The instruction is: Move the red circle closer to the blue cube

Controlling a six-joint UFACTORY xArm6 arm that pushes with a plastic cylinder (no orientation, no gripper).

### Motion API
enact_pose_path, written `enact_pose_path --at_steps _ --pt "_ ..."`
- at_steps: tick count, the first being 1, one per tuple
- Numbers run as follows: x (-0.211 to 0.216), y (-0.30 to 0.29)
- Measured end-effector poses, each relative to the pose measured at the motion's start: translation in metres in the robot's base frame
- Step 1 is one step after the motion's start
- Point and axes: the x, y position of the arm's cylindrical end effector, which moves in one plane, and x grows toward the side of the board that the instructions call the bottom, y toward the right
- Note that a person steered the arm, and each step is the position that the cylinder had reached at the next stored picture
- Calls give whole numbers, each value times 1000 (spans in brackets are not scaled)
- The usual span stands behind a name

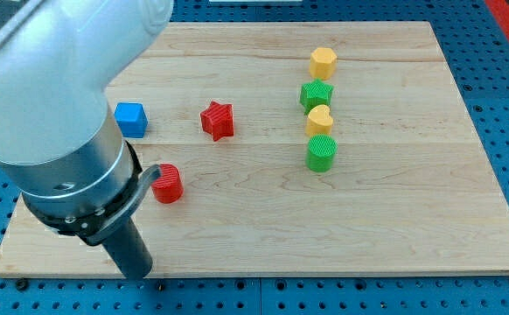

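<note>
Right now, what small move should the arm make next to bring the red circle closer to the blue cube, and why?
Probably shift my tip toward the view's right, under the red circle, then push it up. The blue cube lies above the circle and slightly to the view's left, while my tip sits below and left of the circle, near the wooden board's bottom edge, not touching it.

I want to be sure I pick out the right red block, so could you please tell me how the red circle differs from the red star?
The red circle is a round cylinder; the red star has points. The circle lies nearer the view's bottom, right beside my arm's body; the star sits higher and further right, clear of the arm. The star is level with the blue cube; the circle is below it. Both are red and rest on the wooden board. My tip is below the circle, to the left.
</note>
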Motion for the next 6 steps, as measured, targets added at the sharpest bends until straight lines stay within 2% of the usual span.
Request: enact_pose_path --at_steps 1,3,4,5,6 --pt "-20 37" --pt "-91 42" --pt "-56 53" --pt "-83 10" --pt "-105 7"
